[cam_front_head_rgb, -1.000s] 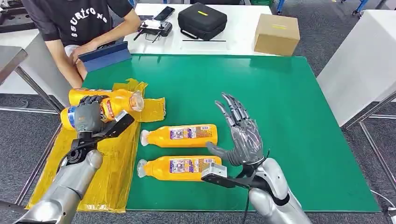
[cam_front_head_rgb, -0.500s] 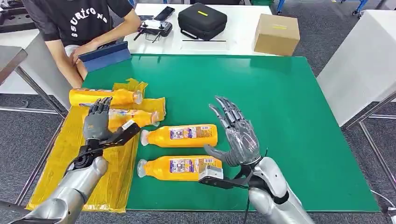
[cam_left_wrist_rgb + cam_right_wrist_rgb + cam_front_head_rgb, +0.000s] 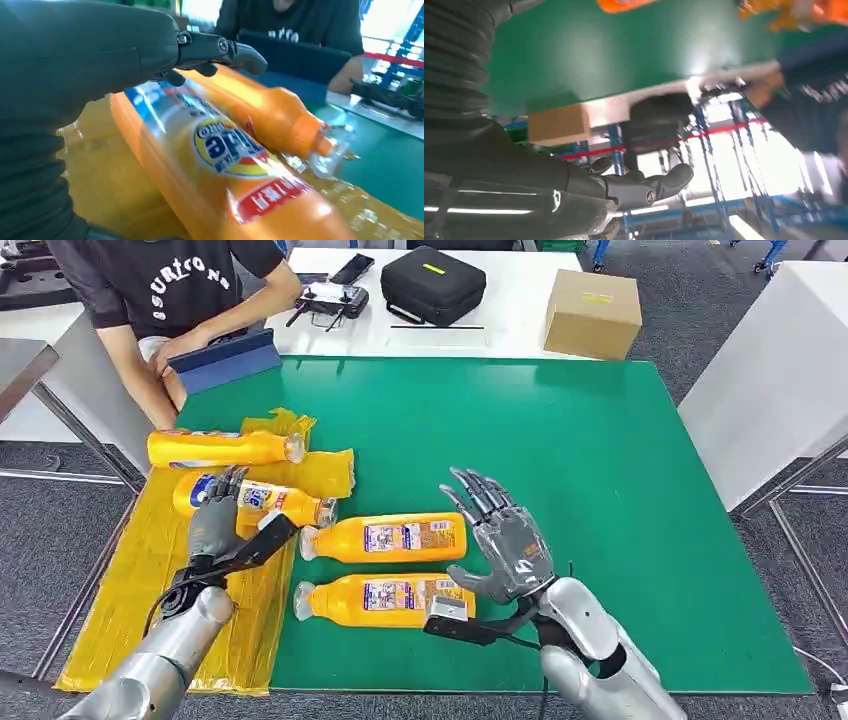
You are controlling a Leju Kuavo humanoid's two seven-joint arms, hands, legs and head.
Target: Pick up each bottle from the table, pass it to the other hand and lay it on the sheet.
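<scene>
The left hand (image 3: 212,523) sits at the lower left of the head view with its fingers spread and loosened, holding nothing; its fingertips lie over the blue-labelled end of the second bottle (image 3: 255,497). That bottle lies on its side on the yellow sheet (image 3: 150,570), cap end pointing right and slightly down. In the left wrist view the same bottle (image 3: 220,165) runs close under the hand (image 3: 80,60), and the dark fingers (image 3: 220,50) reach out above it without closing on it. Just above it in the head view, at the left of the frame, the first bottle (image 3: 222,448) also lies on the sheet, cap to the right.

The right hand (image 3: 503,537) is at the lower centre of the head view, palm open and fingers fanned upward, empty. It hovers beside the right ends of two more bottles lying on the green table (image 3: 620,500): the third bottle (image 3: 385,538) above and the fourth bottle (image 3: 385,598) below, both with caps pointing left, near the sheet's right edge.

At the top of the frame a white table carries a black case (image 3: 433,284), shut, a cardboard box (image 3: 594,313), closed, and a controller (image 3: 333,297). A person (image 3: 160,290) sits at the upper left with a blue tablet (image 3: 225,358).
</scene>
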